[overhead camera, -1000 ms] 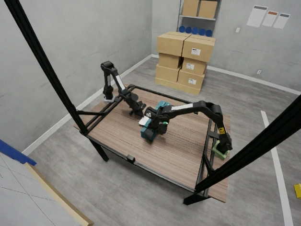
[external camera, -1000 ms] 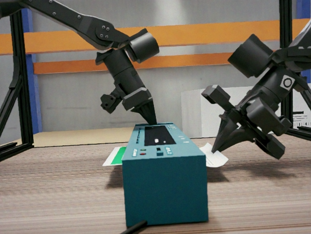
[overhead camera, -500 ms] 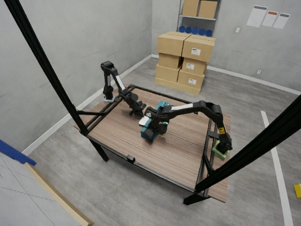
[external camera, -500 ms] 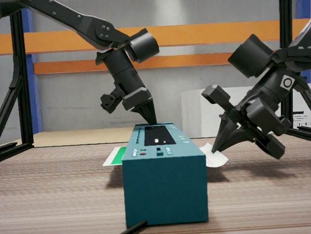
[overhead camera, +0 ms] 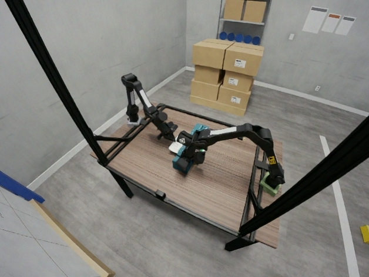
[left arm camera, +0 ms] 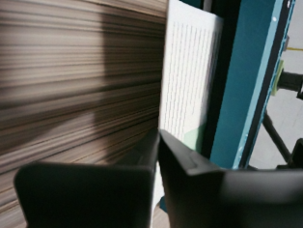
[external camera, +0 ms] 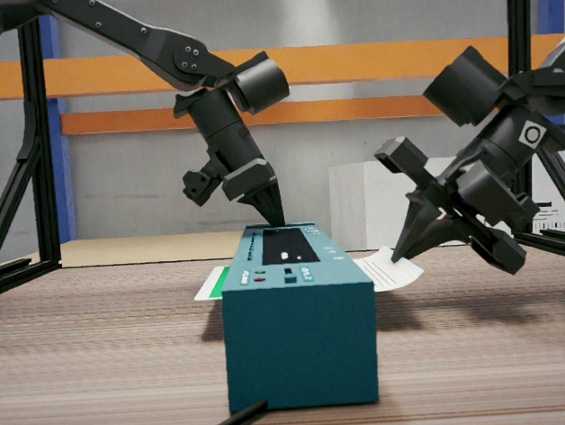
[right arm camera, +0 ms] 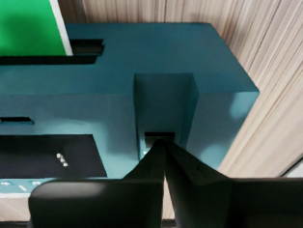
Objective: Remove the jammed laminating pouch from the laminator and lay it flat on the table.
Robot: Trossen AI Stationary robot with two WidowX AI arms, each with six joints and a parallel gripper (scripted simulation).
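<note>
The teal laminator [external camera: 299, 315] stands upright in the middle of the table [overhead camera: 186, 151]. The laminating pouch runs through it. Its green end [external camera: 212, 283] sticks out on one side and its white lined end [external camera: 388, 271] on the other. My left gripper [external camera: 398, 257] is shut on the outer edge of the white end, which lifts a little off the table; the left wrist view shows the pouch [left arm camera: 185, 82] beside the laminator [left arm camera: 246, 87] running in between the shut fingers [left arm camera: 158, 137]. My right gripper [external camera: 276, 221] [right arm camera: 163, 147] is shut with nothing in it, its tips down in a recessed key on the laminator's top.
A black cord end [external camera: 242, 413] lies at the laminator's near end. A white box [external camera: 361, 210] stands behind the pouch. Black frame rails run along the table's edges [overhead camera: 253, 178]. Stacked cardboard boxes [overhead camera: 226, 74] stand on the floor beyond the table.
</note>
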